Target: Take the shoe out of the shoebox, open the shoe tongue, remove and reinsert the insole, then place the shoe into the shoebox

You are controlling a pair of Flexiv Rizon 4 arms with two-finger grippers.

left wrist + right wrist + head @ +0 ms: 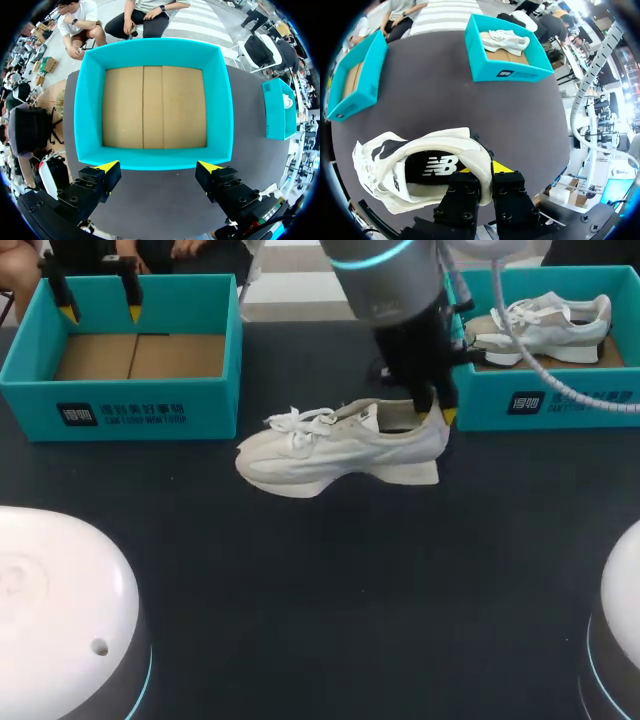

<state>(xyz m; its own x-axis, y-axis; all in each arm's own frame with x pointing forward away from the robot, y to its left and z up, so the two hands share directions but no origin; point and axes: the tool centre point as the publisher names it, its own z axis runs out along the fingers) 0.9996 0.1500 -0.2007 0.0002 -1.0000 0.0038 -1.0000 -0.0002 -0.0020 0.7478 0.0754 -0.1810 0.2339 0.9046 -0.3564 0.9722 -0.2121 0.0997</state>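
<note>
My right gripper (437,412) grasps white shoe (330,445) by heel collar; left gripper (160,167) released above teal shoebox (155,159). I'd seat sole flat on bench (320,580) b4 tongue work.

The black, yellow-tipped left gripper (100,310) hangs at the far left and points down, its fingers (102,177) spread wide with nothing between them. The grey cylindrical right arm (385,280), ringed with cyan light, comes down right of the middle. Its black, yellow-tipped right gripper (440,412) points down, fingers (507,192) pinched on the heel wall of the white lace-up sneaker (340,445), one inside, one outside.
</note>
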